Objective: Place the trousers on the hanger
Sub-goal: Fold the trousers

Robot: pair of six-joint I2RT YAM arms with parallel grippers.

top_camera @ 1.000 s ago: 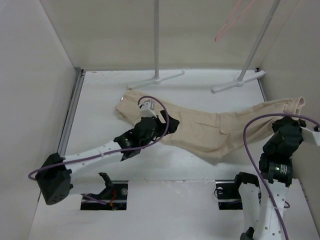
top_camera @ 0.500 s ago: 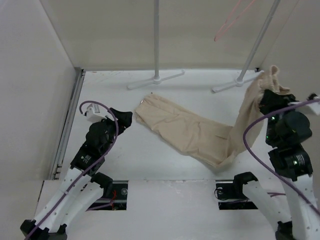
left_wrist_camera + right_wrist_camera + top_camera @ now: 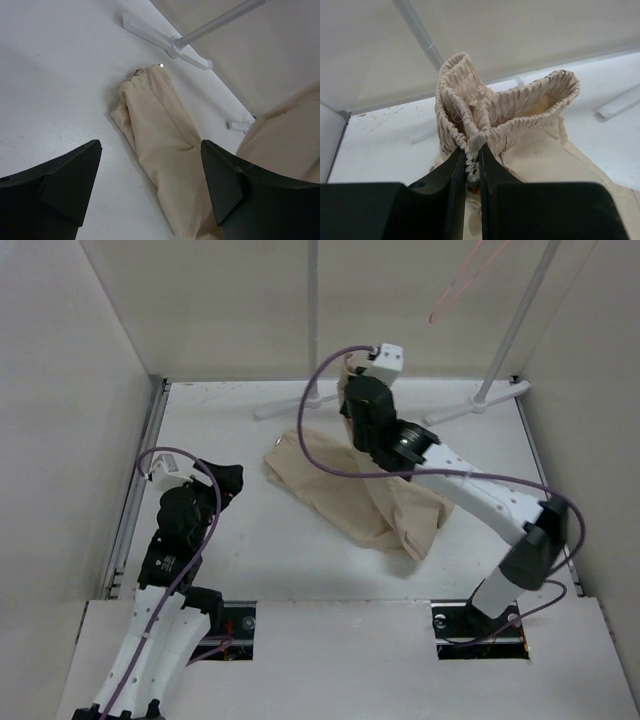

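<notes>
We have the right claw [image 3: 472,159] clenched on a gathered elastic edge of the trousers [image 3: 520,107] (waist or cuff, we can't tell). It's a thin pinch w/ only a ridge of cloth between the jaws. In the top view it sits raised at the back of the tabletop [image 3: 215,420], just beside the centre rack pole [image 3: 313,310]. The cloth drops from it into a long, mostly flat strip, most of it lying on the surface.

The left claw [image 3: 226,480] is released and holds nothing. Its wrist view shows the jaws wide apart, w/ the free end of the garment ahead of them, not touching.

The hanger [image 3: 455,285] hangs high at top right, near the slanted right pole [image 3: 525,315], well apart from both claws. We judge the task as early: one end lifted, nothing on the hanger yet.

What could go wrong, in our view:
- Slip: the pinch is narrow and most of the weight is below it, so lifting more cloth off the surface may pull the edge out.
- Snag: the cloth lies near the pole foot [image 3: 170,44] and could catch there. The purple cable [image 3: 303,435] loops over the cloth and could drag it.
- Hanger: it's a slim rod, prob. light, so a bump from arm or cloth could swing it or knock it off.
- Bunching: held at one point only, the garment hangs crumpled and may slide off the rod to one side.
</notes>
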